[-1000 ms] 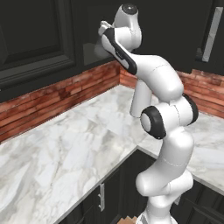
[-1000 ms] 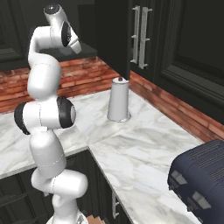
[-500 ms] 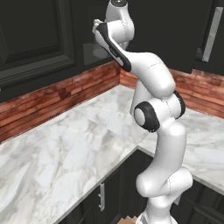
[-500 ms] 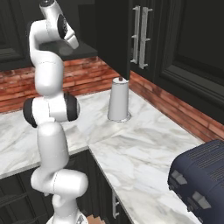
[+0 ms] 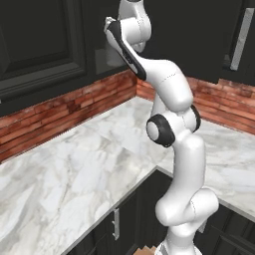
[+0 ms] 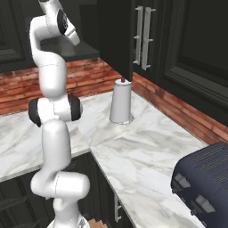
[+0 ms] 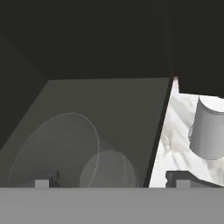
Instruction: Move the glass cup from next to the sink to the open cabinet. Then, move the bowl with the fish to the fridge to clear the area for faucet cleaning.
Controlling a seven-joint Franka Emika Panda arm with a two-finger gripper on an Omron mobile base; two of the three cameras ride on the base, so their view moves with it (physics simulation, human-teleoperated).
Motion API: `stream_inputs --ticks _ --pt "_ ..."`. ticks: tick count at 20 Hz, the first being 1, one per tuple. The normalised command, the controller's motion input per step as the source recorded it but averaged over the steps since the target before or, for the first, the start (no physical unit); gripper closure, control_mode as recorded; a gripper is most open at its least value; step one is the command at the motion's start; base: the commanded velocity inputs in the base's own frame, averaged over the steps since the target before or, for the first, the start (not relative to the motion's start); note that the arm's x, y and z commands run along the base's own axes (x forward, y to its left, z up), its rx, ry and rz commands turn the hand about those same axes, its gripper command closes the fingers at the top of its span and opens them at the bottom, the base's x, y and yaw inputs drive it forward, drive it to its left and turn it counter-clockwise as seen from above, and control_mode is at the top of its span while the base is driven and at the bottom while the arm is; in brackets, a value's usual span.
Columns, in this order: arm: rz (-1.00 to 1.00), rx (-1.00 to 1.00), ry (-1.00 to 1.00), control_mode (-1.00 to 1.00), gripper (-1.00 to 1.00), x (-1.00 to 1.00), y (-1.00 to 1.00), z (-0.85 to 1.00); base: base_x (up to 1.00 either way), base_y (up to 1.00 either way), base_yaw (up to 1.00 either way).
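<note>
In the hand view, the gripper (image 7: pixel 111 180) has its two dark fingertips (image 7: pixel 43 179) standing far apart at the bottom edge, spread wide with nothing pinched between them. Between and just above them lies the glass cup (image 7: pixel 72 151), a faint translucent cylinder seen end-on in the lower left of the frame, resting on the dark grey shelf of the open cabinet (image 7: pixel 105 109). Whether the tips touch the glass cannot be told. At the right edge of this view, below the shelf's edge, a strip of white marble counter (image 7: pixel 177 131) shows with a white paper towel roll (image 7: pixel 210 131) standing on it.

The left base view shows the white arm rising from the lower right to the upper middle of the frame, its hand reaching up against the dark cabinet opening (image 5: pixel 117 55); the fingers are hidden there behind the wrist. A red brick backsplash (image 5: pixel 64 112) runs across mid-frame above the marble.

The right base view adds the paper towel roll (image 6: pixel 121 101) upright at centre, near the corner of the brick wall, and a dark blue toaster (image 6: pixel 202 182) at the lower right.
</note>
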Motion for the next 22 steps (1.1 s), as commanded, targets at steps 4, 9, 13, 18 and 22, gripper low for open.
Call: stream_inputs --ticks 4,9,13,18,22 --pt "0.0 0.02 -0.32 -1.0 -1.0 -1.0 -0.7 -0.97 0.0 0.0 0.0" --pt "0.0 0.11 -0.52 -1.0 -1.0 -1.0 -0.53 -1.0 0.0 0.0 0.0" --pt "0.0 0.15 -0.51 -1.0 -1.0 -1.0 -0.47 -1.0 0.0 0.0 0.0" --pt "0.0 0.15 -0.36 -1.0 -1.0 -1.0 -0.45 -1.0 0.0 0.0 0.0" --pt "0.0 0.0 -0.09 -1.0 -1.0 -1.0 -0.24 -1.0 0.0 0.0 0.0"
